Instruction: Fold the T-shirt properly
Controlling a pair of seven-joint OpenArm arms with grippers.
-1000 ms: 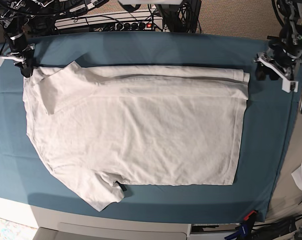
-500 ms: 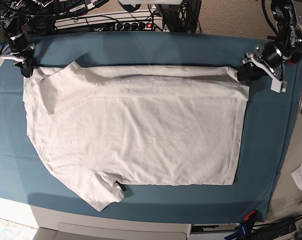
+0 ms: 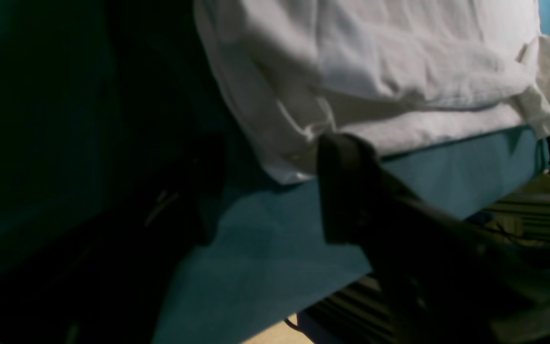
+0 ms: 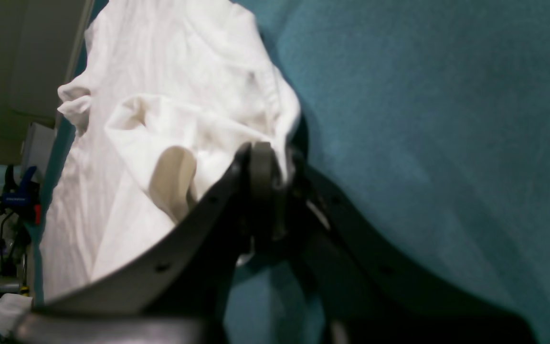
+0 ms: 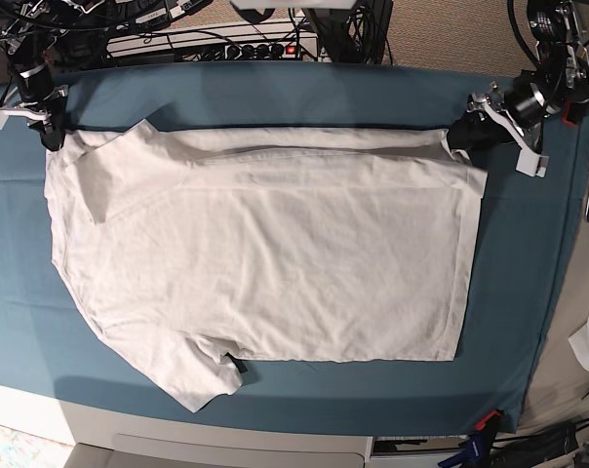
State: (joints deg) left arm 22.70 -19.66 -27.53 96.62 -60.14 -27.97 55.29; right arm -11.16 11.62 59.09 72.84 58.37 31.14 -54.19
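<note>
right gripper clamped on T-shirt shoulder edge at far corner | left gripper jaws wide, holding nothing, straddling far hem corner | risk: left closes short of the hem or catches one layer, so fold lifts skewed | T-shirt: white, wrinkled, flat on teal cover, far edge doubled over

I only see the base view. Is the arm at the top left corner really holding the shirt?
Observer: Yes. Its wrist view shows the right gripper with fingers shut on a fold of the T-shirt edge.
Operator: What about the other arm?
Observer: The left gripper has its fingers open, one on each side of the T-shirt's corner. That corner lies flat on the cover, not pinched yet.
</note>
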